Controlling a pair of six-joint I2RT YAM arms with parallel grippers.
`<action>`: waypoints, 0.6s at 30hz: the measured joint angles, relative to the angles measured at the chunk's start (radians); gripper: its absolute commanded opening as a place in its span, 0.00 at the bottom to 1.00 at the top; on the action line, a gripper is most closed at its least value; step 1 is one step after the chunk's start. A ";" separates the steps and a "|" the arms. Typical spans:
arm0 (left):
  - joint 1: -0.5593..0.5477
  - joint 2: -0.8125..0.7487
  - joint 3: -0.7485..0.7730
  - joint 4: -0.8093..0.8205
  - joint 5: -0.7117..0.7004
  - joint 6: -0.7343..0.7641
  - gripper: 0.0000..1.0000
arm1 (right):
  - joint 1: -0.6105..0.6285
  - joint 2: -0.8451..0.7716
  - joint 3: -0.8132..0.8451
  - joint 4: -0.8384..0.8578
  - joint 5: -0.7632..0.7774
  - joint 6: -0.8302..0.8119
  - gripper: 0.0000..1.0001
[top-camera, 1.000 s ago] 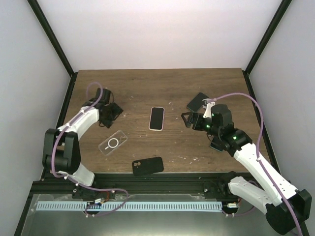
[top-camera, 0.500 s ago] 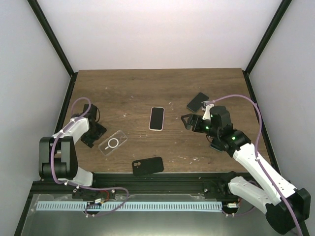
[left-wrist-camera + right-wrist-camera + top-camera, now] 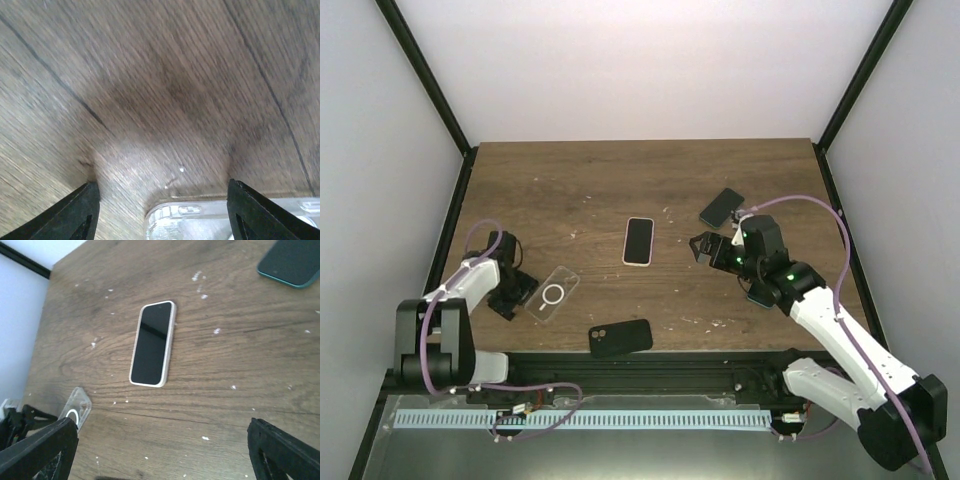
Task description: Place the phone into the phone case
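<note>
Left gripper (image 3: 516, 290): fingers spread around clear phone case (image 3: 220, 220) corner, left edge; rim not yet gripped. Right gripper (image 3: 705, 247): spread, empty, facing phone (image 3: 153, 343).

Clear case (image 3: 210, 222) — mostly off-frame

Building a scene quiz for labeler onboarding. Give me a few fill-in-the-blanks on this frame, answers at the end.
The case right by the left gripper is the ___ one, not the black case. Both the left gripper and the right gripper are ___. The teal-edged phone lies nearest the ___ gripper.
Answers: clear; open; right.
</note>
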 measured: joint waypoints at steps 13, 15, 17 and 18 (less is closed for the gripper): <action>-0.122 -0.117 -0.080 0.018 0.205 -0.114 0.69 | 0.000 0.063 0.011 -0.182 0.266 0.117 1.00; -0.138 -0.127 -0.087 0.022 0.226 -0.131 0.69 | 0.000 0.103 0.012 -0.200 0.315 0.116 1.00; -0.151 -0.136 -0.093 0.026 0.245 -0.142 0.69 | -0.002 0.148 0.016 -0.211 0.345 0.114 1.00; -0.155 -0.139 -0.094 0.026 0.249 -0.146 0.69 | -0.004 0.172 0.019 -0.214 0.356 0.114 0.99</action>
